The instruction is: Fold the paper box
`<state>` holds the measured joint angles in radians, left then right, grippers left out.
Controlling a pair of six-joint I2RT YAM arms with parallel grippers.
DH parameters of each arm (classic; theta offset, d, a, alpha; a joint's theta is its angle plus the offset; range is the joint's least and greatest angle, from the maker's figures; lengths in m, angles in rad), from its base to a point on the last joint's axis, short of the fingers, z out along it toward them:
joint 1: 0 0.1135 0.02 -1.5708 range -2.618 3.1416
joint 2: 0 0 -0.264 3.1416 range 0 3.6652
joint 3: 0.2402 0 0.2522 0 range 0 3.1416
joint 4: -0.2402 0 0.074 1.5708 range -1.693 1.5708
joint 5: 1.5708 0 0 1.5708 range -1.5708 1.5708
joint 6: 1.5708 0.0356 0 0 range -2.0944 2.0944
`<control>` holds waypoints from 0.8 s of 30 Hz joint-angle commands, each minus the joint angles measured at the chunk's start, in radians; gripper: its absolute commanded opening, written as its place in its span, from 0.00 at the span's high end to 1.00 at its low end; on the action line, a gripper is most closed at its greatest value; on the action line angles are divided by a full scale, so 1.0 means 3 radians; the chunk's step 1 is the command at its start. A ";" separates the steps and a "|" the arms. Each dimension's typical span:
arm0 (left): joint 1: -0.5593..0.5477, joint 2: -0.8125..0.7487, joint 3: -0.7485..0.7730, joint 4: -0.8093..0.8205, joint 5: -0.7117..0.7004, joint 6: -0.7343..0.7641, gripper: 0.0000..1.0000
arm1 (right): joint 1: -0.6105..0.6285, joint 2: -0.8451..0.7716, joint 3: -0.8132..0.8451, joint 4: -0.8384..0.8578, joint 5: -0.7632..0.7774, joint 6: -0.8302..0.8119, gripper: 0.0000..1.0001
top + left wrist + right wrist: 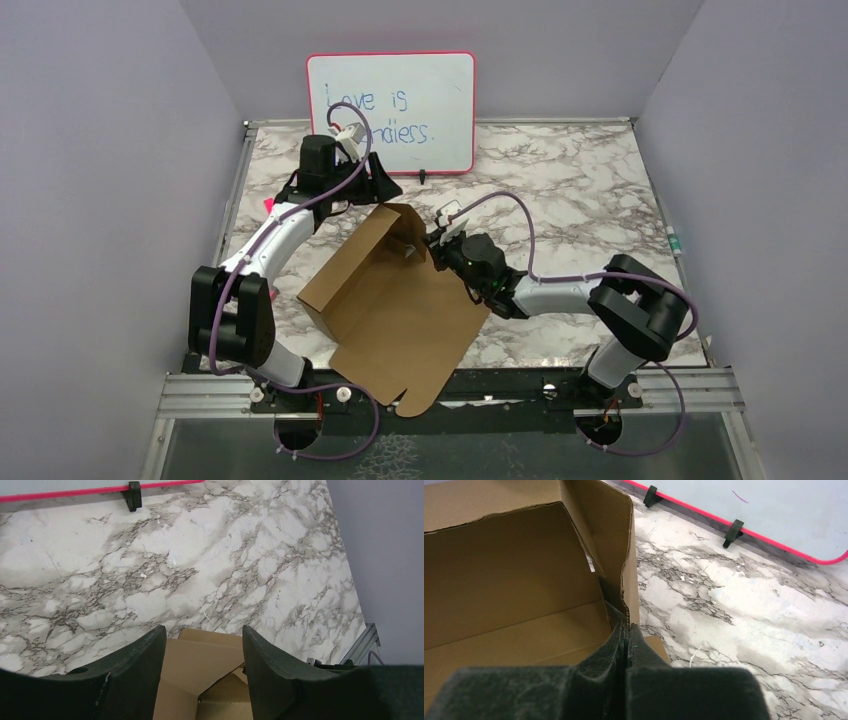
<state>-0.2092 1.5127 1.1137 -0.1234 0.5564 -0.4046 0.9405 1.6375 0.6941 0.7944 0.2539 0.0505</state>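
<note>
Plain brown cardboard die-cut box [400, 310] lay at near-centre of marble table [590, 190], long axis diagonal, near edge toward left edge. R gripper [626, 632] was pinched shut on its upright far flap. L gripper [202, 637], jaws apart, hovered just above box's far corner, so nearer for next fold.

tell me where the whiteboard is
In the top view the whiteboard stands at the back of the table, slightly left of centre, just behind the left claw and the cardboard box.

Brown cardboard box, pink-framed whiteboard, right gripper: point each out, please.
brown cardboard box [400, 310], top view, flat base panel.
pink-framed whiteboard [391, 112], top view, writing surface.
right gripper [626, 630], right wrist view, between shut fingertips.
</note>
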 commanded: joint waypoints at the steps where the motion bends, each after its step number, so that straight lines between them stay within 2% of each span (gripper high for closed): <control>1: 0.0021 -0.0063 -0.0054 0.0135 0.0005 -0.0099 0.42 | 0.0053 -0.0071 -0.0105 -0.0163 0.0063 0.0032 0.97; 10: -0.0074 0.0107 -0.0048 0.0105 0.0109 -0.0121 0.53 | 0.0066 -0.0091 -0.0053 -0.0151 -0.0127 -0.0118 0.94; 15: -0.0166 0.0175 -0.0004 -0.0002 0.0129 -0.0023 0.64 | 0.0062 -0.0100 -0.0028 -0.0197 -0.0118 -0.0138 0.92; 18: -0.0216 0.0202 0.0026 -0.0067 0.0125 0.0047 0.70 | 0.0061 -0.0140 -0.0008 -0.0264 -0.0188 -0.0346 0.88; 24: -0.0228 0.0199 0.0054 -0.0140 0.0056 0.0133 0.74 | -0.0008 -0.0428 -0.0040 -0.0529 -0.0473 -0.0721 0.73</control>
<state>-0.2707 1.5616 1.1145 -0.1131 0.5648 -0.4061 0.9482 1.5890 0.6849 0.7055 0.1932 -0.0750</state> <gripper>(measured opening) 0.267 0.245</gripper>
